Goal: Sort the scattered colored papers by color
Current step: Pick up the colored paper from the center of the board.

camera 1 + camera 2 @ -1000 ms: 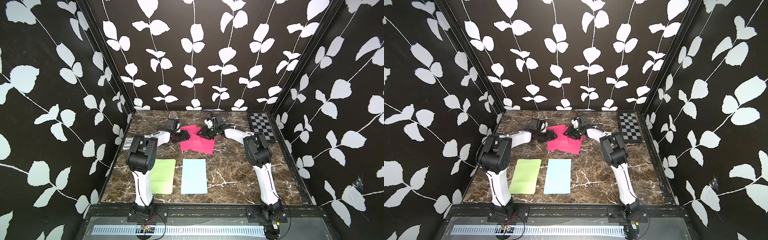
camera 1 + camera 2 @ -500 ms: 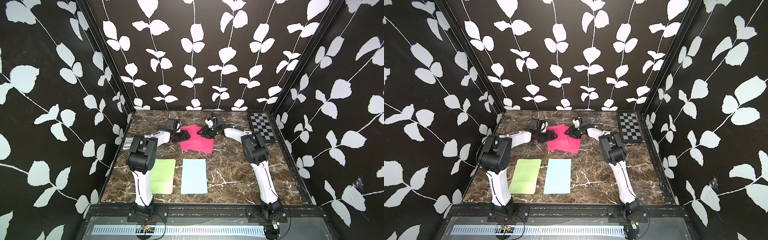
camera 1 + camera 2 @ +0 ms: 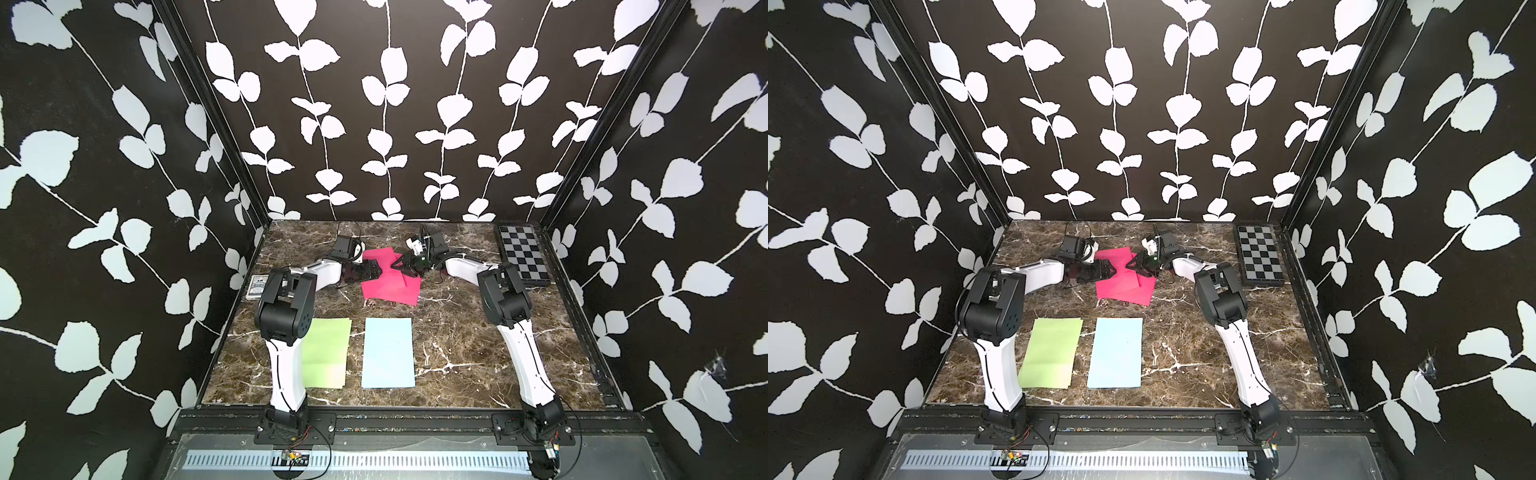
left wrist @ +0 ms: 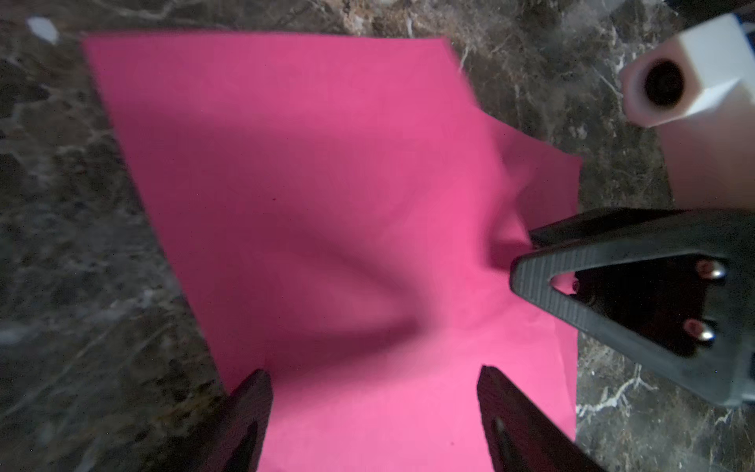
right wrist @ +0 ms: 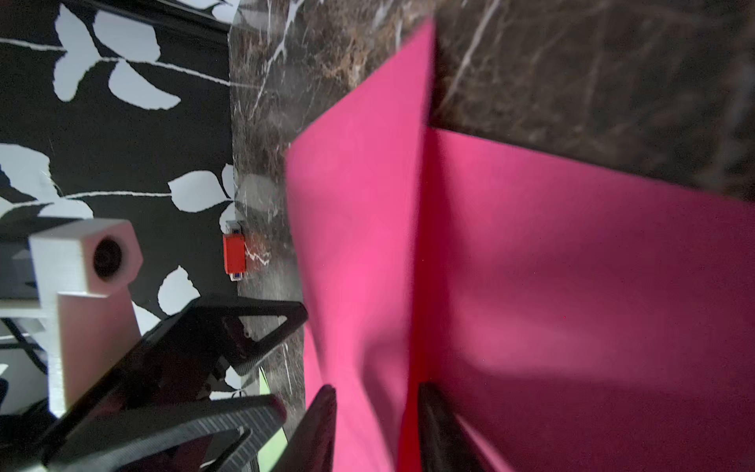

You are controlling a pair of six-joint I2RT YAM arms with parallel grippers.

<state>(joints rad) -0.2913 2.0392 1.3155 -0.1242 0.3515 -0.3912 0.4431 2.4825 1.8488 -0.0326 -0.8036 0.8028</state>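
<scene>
Around the sorting: marble top, leaf-print walls, 2 bystander items.

The dark brown marble tabletop (image 3: 457,345) with white veins fills the floor of the booth, and black walls printed with white leaf vines (image 3: 386,124) rise on 3 sides. A black-and-grey checkerboard (image 3: 523,254) lies flat in the far corner against the side wall (seen in both top views). Against the opposite wall sits a small card box (image 3: 254,286); the right wrist view shows its red block (image 5: 234,253). A perforated metal strip (image 3: 353,459) runs along the front edge.

Pink papers (image 4: 327,204) matt, thin, buckled; tabletop (image 3: 457,345) glossy veined marble; pincer fingers (image 4: 572,306) ribbed black plastic.
</scene>
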